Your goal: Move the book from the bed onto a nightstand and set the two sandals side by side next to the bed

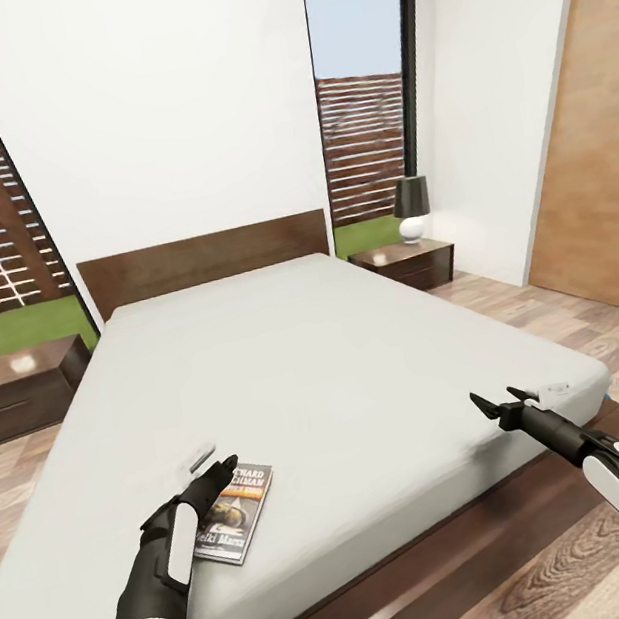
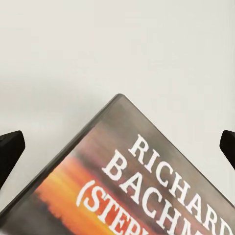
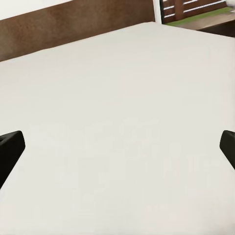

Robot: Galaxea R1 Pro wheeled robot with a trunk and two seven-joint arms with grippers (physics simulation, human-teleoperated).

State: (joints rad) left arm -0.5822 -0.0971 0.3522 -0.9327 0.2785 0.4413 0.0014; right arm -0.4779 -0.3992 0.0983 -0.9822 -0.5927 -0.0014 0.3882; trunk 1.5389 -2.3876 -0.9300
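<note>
The book lies flat on the bed's pale-grey mattress, near its front left corner. Its cover, with white "Richard Bachman" lettering over an orange band, sits close under the left wrist view. My left gripper hovers just over the book's far left edge, open, with its black fingertips spread wide and nothing between them. Above the bed's front right corner, my right gripper is open too, over bare mattress. One nightstand stands left of the bed, the other at its right. The sandals are out of view.
A lamp with a dark shade stands on the right nightstand. The dark headboard backs onto a white wall between tall windows. A brown wooden door is at the right, with wood-plank floor between it and the bed.
</note>
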